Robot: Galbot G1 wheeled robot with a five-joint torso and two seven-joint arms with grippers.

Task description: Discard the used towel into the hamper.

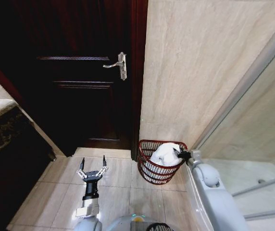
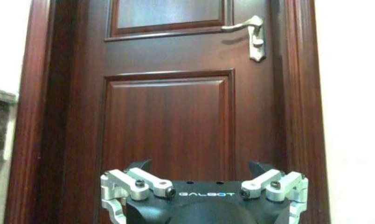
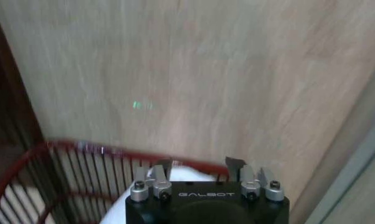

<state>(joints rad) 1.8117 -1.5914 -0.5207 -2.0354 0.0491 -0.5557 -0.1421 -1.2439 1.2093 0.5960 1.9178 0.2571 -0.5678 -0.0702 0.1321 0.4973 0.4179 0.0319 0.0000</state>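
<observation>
Right gripper (image 1: 180, 154) at the hamper (image 1: 149, 174) rim, above the white towel (image 1: 164, 155).

Its jaws are seen parted in the right wrist view, with nothing visibly clamped between them; towel and red bars lie just beneath, the beige tiled wall (image 1: 195, 62) beyond. The left gripper (image 1: 92, 168) is held wide open and empty over the floor tiles (image 1: 56, 192), well apart from the hamper. Ahead of its jaws, the left wrist view shows the dark wooden door (image 2: 169, 116) and its handle (image 2: 253, 35).
</observation>
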